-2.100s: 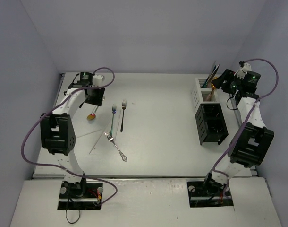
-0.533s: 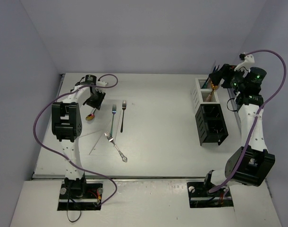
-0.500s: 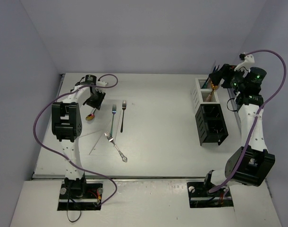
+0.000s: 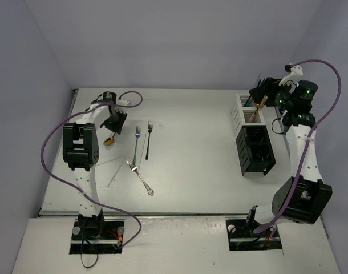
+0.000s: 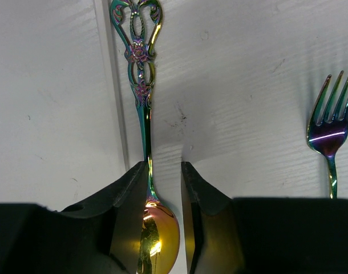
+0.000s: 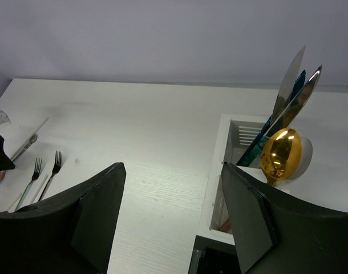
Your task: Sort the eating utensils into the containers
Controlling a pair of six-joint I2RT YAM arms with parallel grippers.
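Observation:
An iridescent gold spoon (image 5: 142,85) lies on the white table, its bowl (image 4: 110,140) at the far left. My left gripper (image 5: 164,165) is lowered over it, jaws narrowly open either side of the spoon's neck; the left finger touches it and a gap shows on the right. A teal-handled fork (image 4: 136,142), a dark fork (image 4: 148,138), a silver fork (image 4: 140,177) and a thin pale stick (image 4: 118,172) lie nearby. My right gripper (image 6: 173,168) hangs wide open and empty above the white container (image 6: 225,142), which holds a gold spoon (image 6: 281,149) and knives (image 6: 294,85).
The black container (image 4: 255,149) stands just in front of the white container (image 4: 239,112) at the right. Purple cables loop over both arms. The table's far edge meets the wall behind the containers.
The left jaws have narrowed a good deal around the spoon. The right gripper has edged slightly left above the white container, its jaws a touch wider.

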